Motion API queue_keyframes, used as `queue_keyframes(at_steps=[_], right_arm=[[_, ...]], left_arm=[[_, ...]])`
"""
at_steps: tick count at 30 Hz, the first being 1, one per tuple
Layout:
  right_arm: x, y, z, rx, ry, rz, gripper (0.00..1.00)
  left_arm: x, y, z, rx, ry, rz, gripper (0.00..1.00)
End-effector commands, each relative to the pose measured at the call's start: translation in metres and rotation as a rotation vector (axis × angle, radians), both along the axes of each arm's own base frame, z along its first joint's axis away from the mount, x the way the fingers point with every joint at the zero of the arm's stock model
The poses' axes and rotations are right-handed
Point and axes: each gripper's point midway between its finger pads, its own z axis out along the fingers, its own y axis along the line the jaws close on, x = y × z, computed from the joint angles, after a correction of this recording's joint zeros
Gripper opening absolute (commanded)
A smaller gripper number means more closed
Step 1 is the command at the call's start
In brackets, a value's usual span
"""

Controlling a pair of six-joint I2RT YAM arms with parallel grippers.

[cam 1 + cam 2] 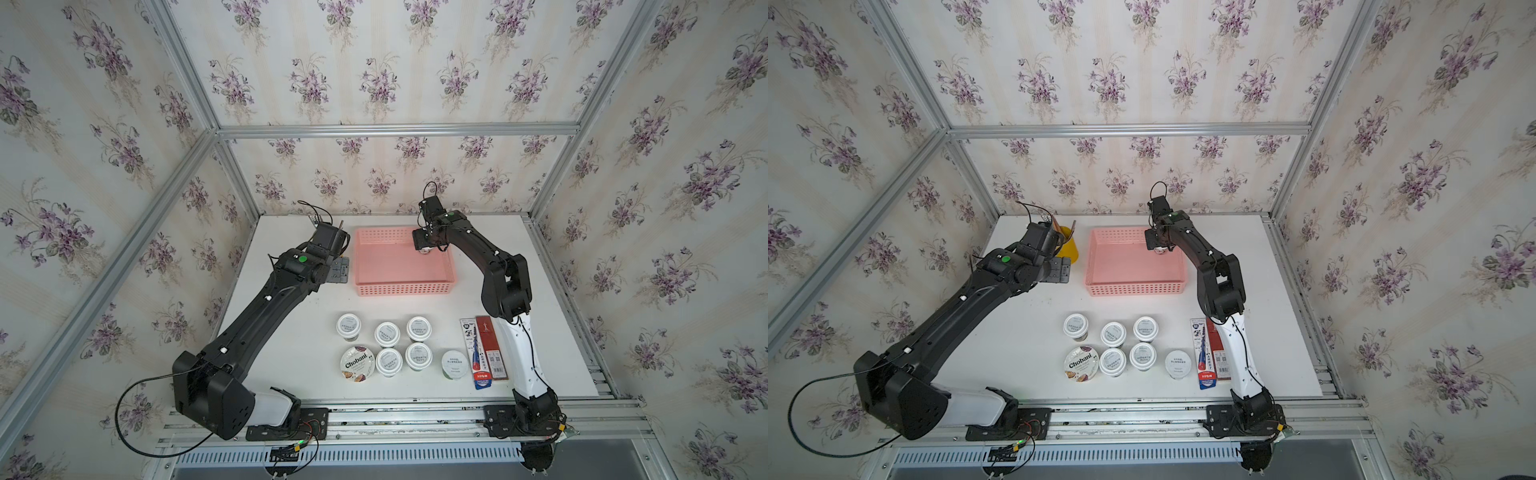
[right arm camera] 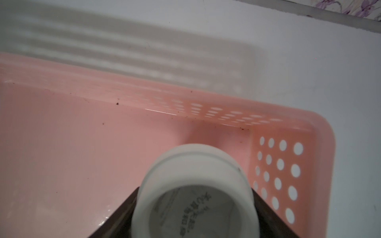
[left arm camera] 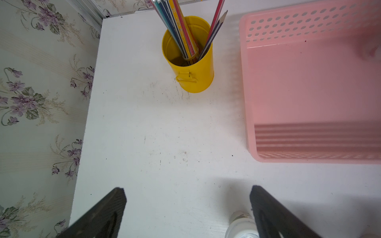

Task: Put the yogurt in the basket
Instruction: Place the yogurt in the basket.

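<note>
The right pincer (image 2: 193,220) is grasping a yogurt cup (image 2: 195,164). Its two dark fingers (image 2: 118,216) are pressing on opposite sides of the white body, so the cup is filling the whole gap between them. The cup's grey-printed lid is facing the wrist camera. Pincer and cup are hanging inside the basket (image 2: 313,144), close to a corner where two perforated walls are meeting. In a top view the cup is peeking out from under the pincer at the basket's far corner, on the right arm's side. Whether the cup's bottom is touching the basket floor cannot be told.

The left pincer (image 3: 187,188) is standing released, its fingers spread wide over the bare bench (image 3: 165,134) and gripping nothing. It is hovering just beside the basket's opposite wall, well apart from the held cup. The yellow pencil cup (image 3: 191,68) is standing beyond it, near the basket.

The other yogurt is standing upright on the bench nearer the arm bases, well apart from both pincers. Five white-lidded cups (image 1: 387,333) are sitting in a cluster. The Chobani cup (image 1: 356,362) is sitting at the cluster's left and the pale-green-lidded cup (image 1: 454,364) at its right. Flat packets (image 1: 484,353) are lying between that last cup and the right arm.
</note>
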Motion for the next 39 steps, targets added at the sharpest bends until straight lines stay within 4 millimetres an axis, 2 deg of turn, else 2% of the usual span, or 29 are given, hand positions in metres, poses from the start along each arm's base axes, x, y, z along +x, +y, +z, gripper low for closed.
queue_keyframes(at_steps=[1, 24, 39], right_arm=[[0.002, -0.006, -0.006, -0.032, 0.004, -0.006, 0.75], [0.008, -0.016, -0.009, -0.062, -0.014, -0.024, 0.77], [0.006, -0.016, 0.012, -0.047, -0.033, -0.021, 0.88]], left_arm=[[0.005, -0.002, 0.003, -0.004, -0.018, -0.009, 0.99], [0.007, -0.005, 0.002, -0.01, -0.015, -0.018, 0.99], [0.006, -0.004, 0.006, -0.012, -0.027, -0.017, 0.99]])
